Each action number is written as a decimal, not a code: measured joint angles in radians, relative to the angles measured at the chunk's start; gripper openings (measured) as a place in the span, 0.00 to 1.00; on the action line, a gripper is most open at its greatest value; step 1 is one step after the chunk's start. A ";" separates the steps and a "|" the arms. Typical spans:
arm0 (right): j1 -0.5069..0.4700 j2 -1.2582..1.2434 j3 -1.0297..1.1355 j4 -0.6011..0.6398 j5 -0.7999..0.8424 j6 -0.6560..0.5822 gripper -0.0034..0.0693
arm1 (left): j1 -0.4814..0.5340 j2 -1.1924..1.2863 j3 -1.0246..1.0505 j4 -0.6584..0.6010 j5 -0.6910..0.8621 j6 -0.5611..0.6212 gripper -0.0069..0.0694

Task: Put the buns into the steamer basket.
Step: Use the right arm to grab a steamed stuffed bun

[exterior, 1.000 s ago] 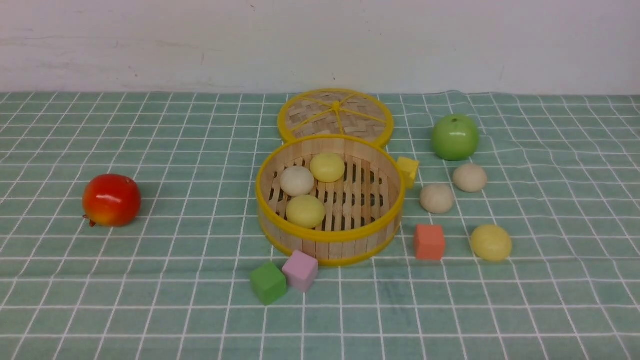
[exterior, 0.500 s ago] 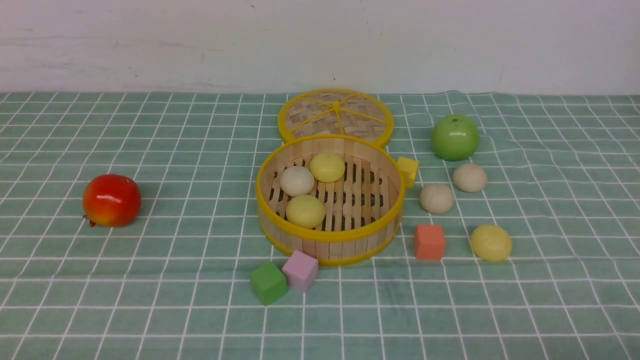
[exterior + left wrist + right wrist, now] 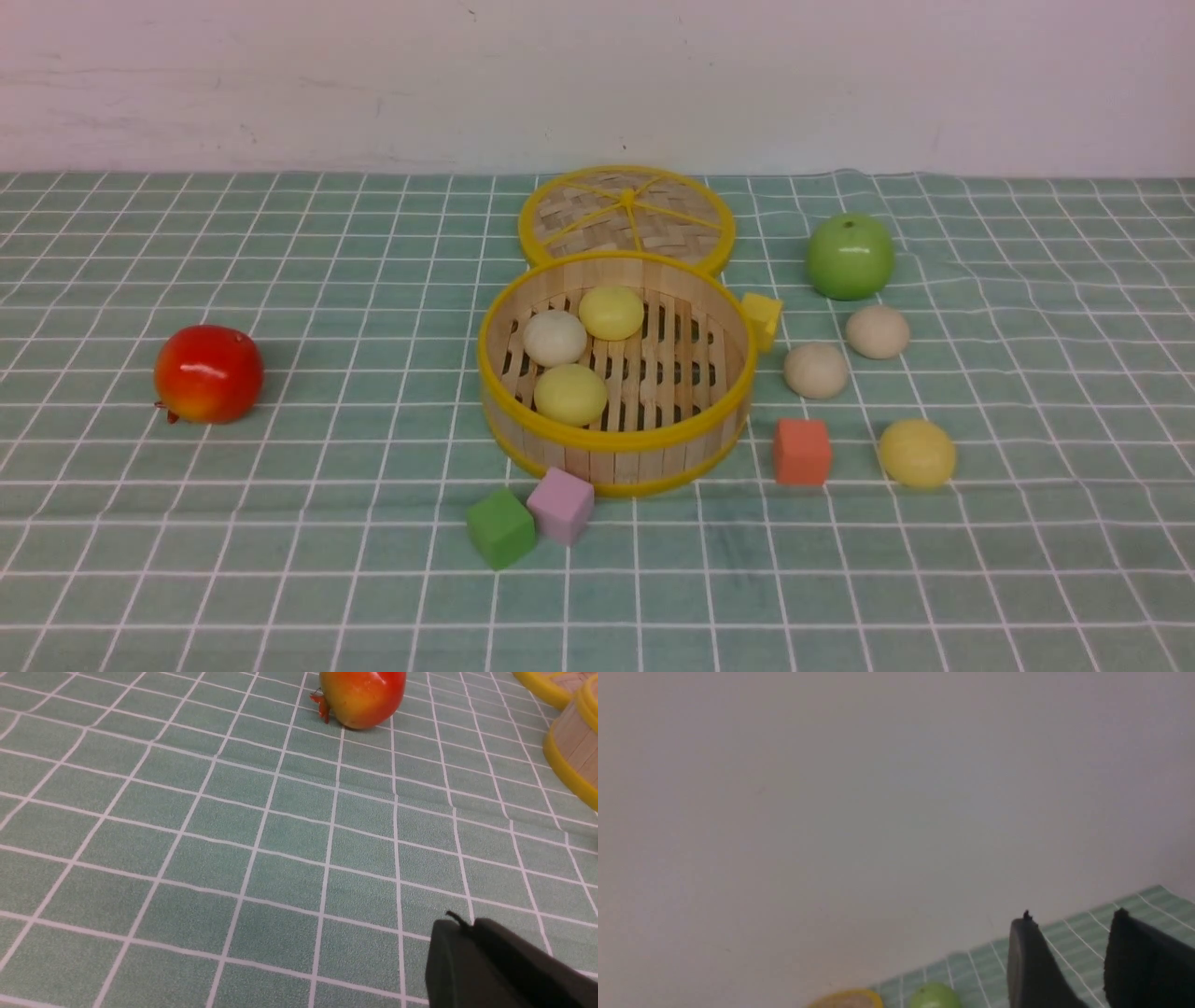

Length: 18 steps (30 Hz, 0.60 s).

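Observation:
The steamer basket (image 3: 616, 439) stands mid-table, its wall also at the edge of the left wrist view (image 3: 577, 742). Inside lie two pale yellow buns (image 3: 611, 312) (image 3: 570, 394) and a beige one (image 3: 555, 337). On the cloth to its right rest two beige buns (image 3: 816, 370) (image 3: 877, 331) and a yellow bun (image 3: 917, 454). Neither arm shows in the front view. My left gripper (image 3: 467, 926) is shut on nothing, low over bare cloth. My right gripper (image 3: 1073, 917) is open and empty, raised and facing the wall.
A flat woven lid (image 3: 626, 217) lies behind the basket. A red pomegranate (image 3: 208, 373) sits at the left, a green apple (image 3: 850, 256) at the right. Cubes: yellow (image 3: 762, 319), orange (image 3: 801, 451), green (image 3: 501, 528), pink (image 3: 560, 505).

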 joint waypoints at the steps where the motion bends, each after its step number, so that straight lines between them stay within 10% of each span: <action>1: 0.001 0.058 -0.053 -0.009 0.058 -0.005 0.38 | 0.000 0.000 0.000 0.000 0.000 0.000 0.14; 18: 0.171 0.759 -0.288 0.043 0.347 -0.262 0.38 | 0.000 0.000 0.000 0.000 0.000 0.000 0.16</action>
